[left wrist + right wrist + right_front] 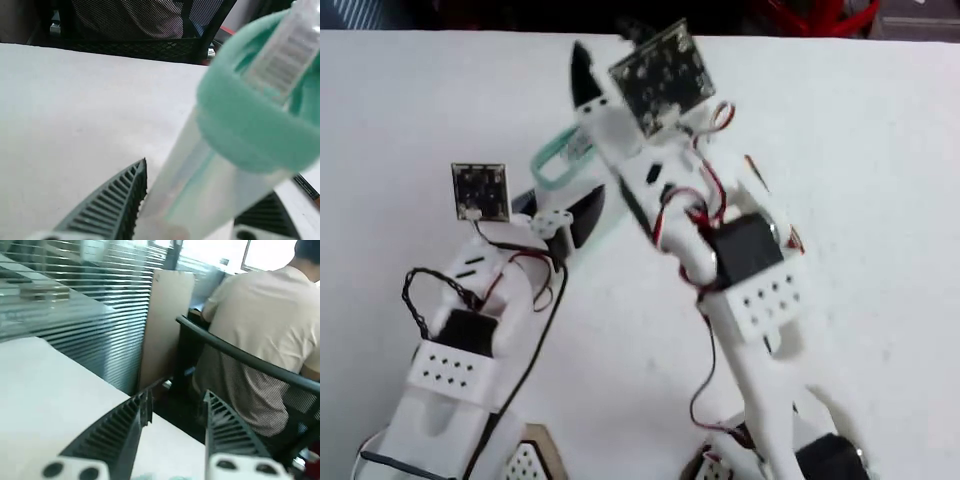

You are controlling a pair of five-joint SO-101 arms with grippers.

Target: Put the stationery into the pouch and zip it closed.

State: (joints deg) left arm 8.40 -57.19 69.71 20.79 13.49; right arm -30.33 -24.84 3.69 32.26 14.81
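Where the pouch sits: the pouch (240,120), translucent with a thick teal band round its mouth, stands tilted up from between the fingers of the left pincer (205,187). In the high view it lies toward the far side of the white bench (880,120), between the two arms.
Pouch contents: the cloudy wall hides them, so I cannot tell what is inside. A pale ribbed strip (285,55) crosses the teal mouth, and I cannot tell whether it is in the pouch or in front of it.
Pouch mouth: the teal band forms a loop, and I cannot tell how far it is zipped.
Left pincer: closed in on the lower body of the pouch, with one dark ribbed finger on each side against the pouch wall. It has hold of nothing else.
Right pincer (172,425): its two ribbed fingers stand part-way apart with nothing between them. It is raised over the bench and points out past the far edge. In the high view one dark finger (585,75) shows just beyond the pouch mouth.
Loose stationery: a slim dark stick (755,172) lies flat on the bare bench on the far side of the right arm, outside the pouch and well apart from it.
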